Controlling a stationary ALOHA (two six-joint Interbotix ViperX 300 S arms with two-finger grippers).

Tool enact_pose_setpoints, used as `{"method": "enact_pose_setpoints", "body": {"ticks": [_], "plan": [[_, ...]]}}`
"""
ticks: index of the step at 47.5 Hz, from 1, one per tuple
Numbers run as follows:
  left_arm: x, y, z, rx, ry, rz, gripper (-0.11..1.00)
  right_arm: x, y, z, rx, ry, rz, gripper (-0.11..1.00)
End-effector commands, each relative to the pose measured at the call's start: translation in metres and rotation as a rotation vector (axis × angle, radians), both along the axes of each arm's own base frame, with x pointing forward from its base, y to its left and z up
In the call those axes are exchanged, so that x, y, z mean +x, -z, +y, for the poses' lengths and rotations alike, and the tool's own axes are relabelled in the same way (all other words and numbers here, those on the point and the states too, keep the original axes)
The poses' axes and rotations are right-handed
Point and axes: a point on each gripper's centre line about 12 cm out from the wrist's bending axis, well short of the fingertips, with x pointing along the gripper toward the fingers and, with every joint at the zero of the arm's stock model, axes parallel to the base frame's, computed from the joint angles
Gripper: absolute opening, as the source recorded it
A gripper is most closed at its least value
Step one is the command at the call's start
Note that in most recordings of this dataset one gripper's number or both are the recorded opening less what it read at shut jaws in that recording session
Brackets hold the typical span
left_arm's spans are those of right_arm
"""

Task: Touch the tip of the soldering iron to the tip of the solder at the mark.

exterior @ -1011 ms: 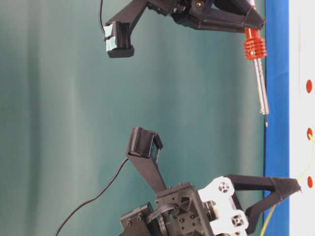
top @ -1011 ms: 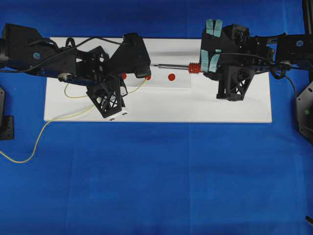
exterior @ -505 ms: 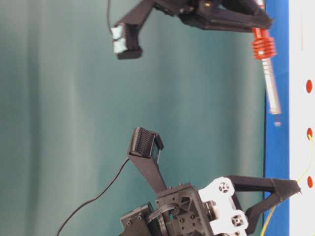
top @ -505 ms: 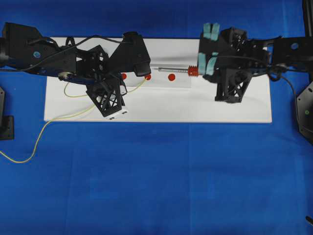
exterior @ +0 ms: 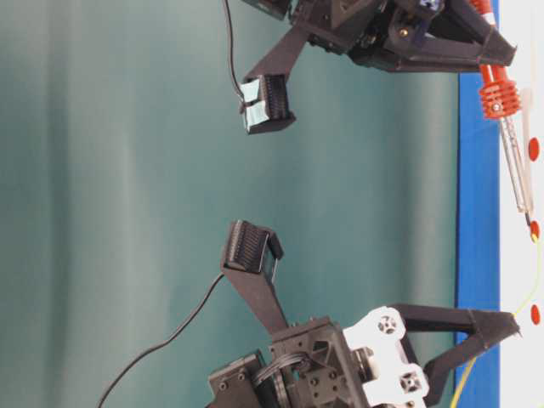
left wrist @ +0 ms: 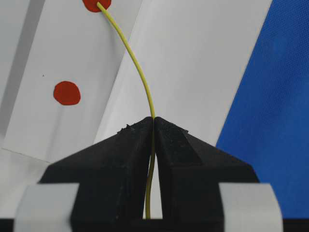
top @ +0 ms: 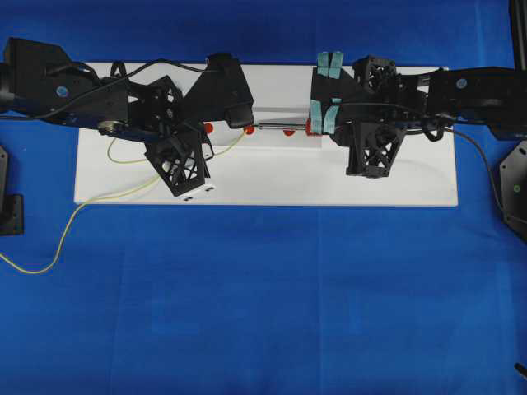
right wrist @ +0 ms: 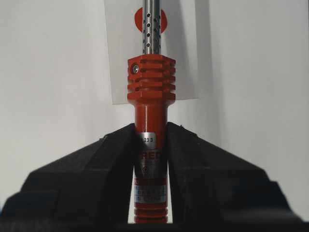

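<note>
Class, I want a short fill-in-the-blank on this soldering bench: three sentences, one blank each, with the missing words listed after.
1. The left gripper is shut on the thin ____ solder.
2. The right gripper holds the soldering iron by its ____ ribbed handle.
3. The solder's free end lies on a red ____ on the white board.

Missing words: yellow; red-orange; dot
</note>
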Motion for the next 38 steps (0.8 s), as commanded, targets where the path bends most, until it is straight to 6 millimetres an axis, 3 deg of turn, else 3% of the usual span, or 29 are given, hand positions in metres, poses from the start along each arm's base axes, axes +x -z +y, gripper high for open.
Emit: {"method": "enact_pose_setpoints", "body": {"ticks": [1, 38], "plan": [[0.0057, -0.0127, 0.0007, 0.006, 0.002, -0.038, 0.01, 0.0084, -0.0105, 0.0017, -0.008, -0.01, -0.044, 0.06], [0.0057, -0.0125, 0.0001, 0.004, 0.001, -0.03, 0.01, 0.0065, -0.0067, 0.0003, -0.01, -0.009, -0.034, 0.06]]}}
